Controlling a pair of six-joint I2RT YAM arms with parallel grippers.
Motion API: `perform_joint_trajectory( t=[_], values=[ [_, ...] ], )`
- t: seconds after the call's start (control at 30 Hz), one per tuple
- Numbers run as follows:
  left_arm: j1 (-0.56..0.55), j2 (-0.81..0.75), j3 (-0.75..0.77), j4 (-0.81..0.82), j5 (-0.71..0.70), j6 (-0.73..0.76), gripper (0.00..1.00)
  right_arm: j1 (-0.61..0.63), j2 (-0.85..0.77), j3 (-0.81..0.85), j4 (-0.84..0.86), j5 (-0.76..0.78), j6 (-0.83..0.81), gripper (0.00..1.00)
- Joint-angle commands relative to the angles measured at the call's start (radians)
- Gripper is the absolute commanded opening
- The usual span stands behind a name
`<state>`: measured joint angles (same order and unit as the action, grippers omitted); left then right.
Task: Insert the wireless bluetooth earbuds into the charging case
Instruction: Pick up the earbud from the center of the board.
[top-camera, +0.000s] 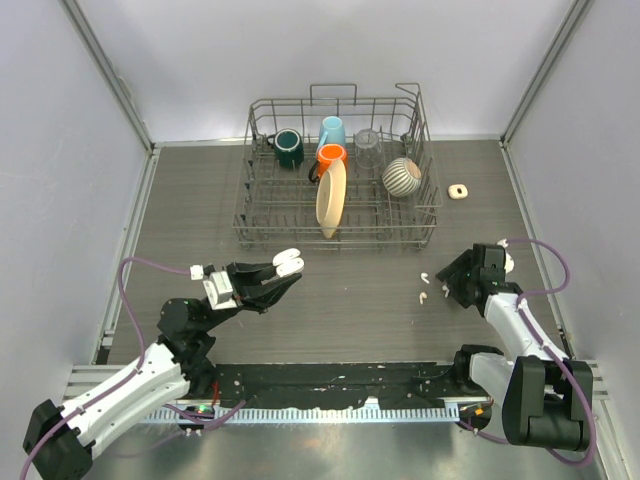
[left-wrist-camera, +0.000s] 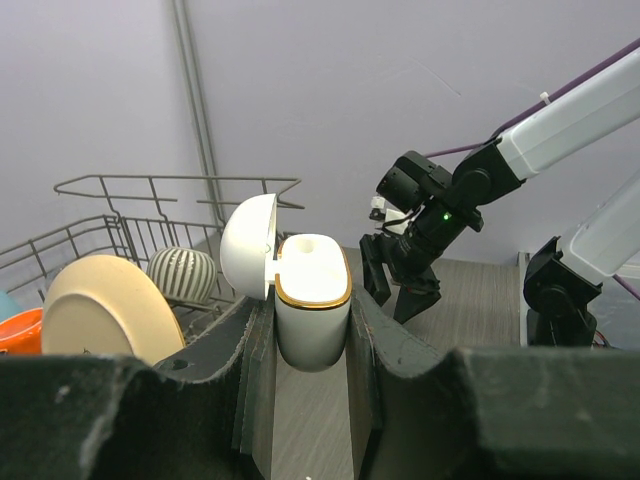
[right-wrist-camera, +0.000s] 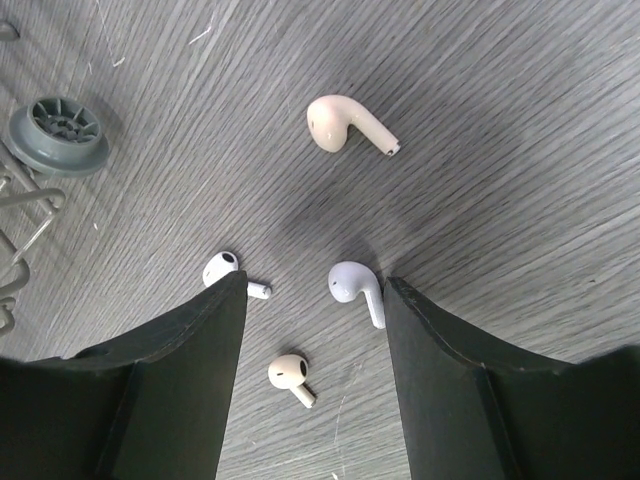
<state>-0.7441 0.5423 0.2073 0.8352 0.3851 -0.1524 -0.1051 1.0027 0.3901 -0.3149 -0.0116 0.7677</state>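
White earbuds (right-wrist-camera: 345, 125), four, lie loose on the table before the rack's (top-camera: 300, 243) right end. The right gripper (right-wrist-camera: 315, 300) hovers spread over them and must next close on one. The left gripper (left-wrist-camera: 310, 318) clasps the open case (left-wrist-camera: 312, 285) before the rack's left half.

The grey wood-grain table (top-camera: 200, 220) is carrying a wire dish rack (top-camera: 335, 243), which is standing toward the far side, near the middle. In the right wrist view, a grey round foot (right-wrist-camera: 58, 132) of the rack is resting on the tabletop. Four loose pieces are lying on the bare surface in front of the rack's right end: a cream earbud (right-wrist-camera: 340, 124), a white earbud (right-wrist-camera: 352, 288), a second white earbud (right-wrist-camera: 225, 270) and a second cream earbud (right-wrist-camera: 290, 375). They are lying near one another, none touching. A small cream rounded object (top-camera: 458, 191) is sitting to the right of the rack, well apart from them.
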Motion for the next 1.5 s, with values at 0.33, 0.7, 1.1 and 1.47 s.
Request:
perform_joint_trajectory(
  t=[0.33,0.7,1.1,1.47],
  values=[
    [-0.001,-0.005,0.040,0.016,-0.005,0.007,0.00,0.030,-0.022,0.053,-0.124,0.064,-0.039,0.61],
    [-0.001,0.005,0.038,0.021,-0.011,0.010,0.00,0.147,0.076,0.184,-0.188,0.226,-0.146,0.57],
    [-0.001,0.018,0.041,0.025,-0.008,0.011,0.00,0.148,0.217,0.257,-0.196,0.202,-0.265,0.52],
    [-0.001,0.018,0.040,0.024,-0.009,0.011,0.00,0.148,0.249,0.260,-0.197,0.176,-0.274,0.45]
  ],
)
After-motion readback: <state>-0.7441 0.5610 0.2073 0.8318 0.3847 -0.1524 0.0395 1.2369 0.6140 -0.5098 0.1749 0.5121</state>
